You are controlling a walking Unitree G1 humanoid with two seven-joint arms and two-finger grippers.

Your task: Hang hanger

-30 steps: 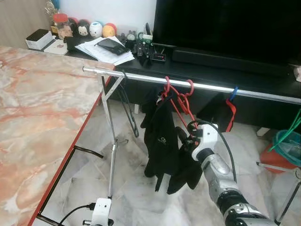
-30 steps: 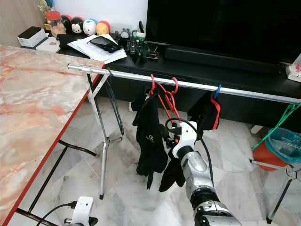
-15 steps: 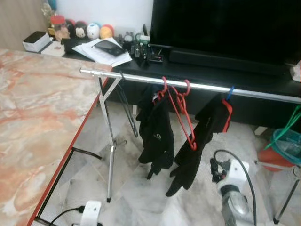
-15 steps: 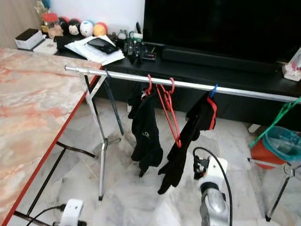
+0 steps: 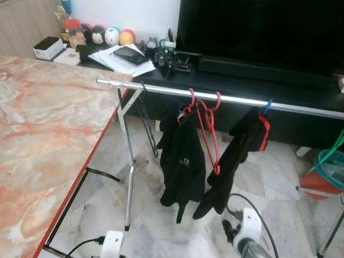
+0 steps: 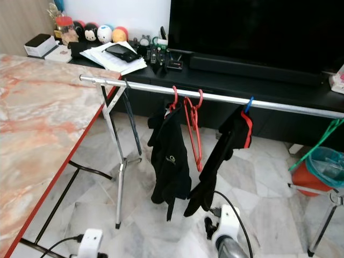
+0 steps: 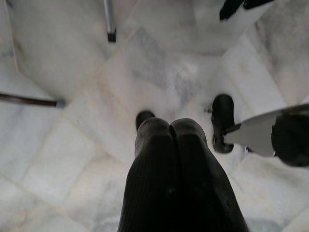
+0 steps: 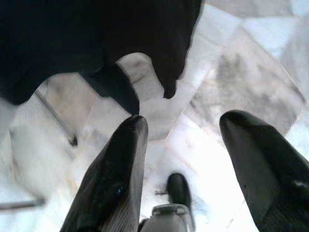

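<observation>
A silver clothes rail [image 5: 236, 100] runs across in front of the TV stand. An empty red hanger [image 5: 208, 131] hangs from it by its hook, beside another red hook carrying a black garment [image 5: 184, 161]. A second black garment [image 5: 235, 161] hangs further right on a blue hanger. My right arm's wrist [image 5: 248, 232] is low, below the garments and clear of the hanger. In the right wrist view my right gripper [image 8: 184, 121] is open and holds nothing, with black cloth hanging above it. My left gripper [image 7: 169, 126] hangs shut over the floor.
A marble table [image 5: 43, 134] with a red edge stands on the left. The rail's tripod leg [image 5: 129, 183] stands beside it. Behind the rail is a black TV stand [image 5: 242, 86] with papers and toys. A teal basin [image 5: 330, 166] sits at the right.
My right arm has dropped from the red hanger down to the floor side and let go of it. The hanger stays hooked on the rail. The camera has shifted a little.
</observation>
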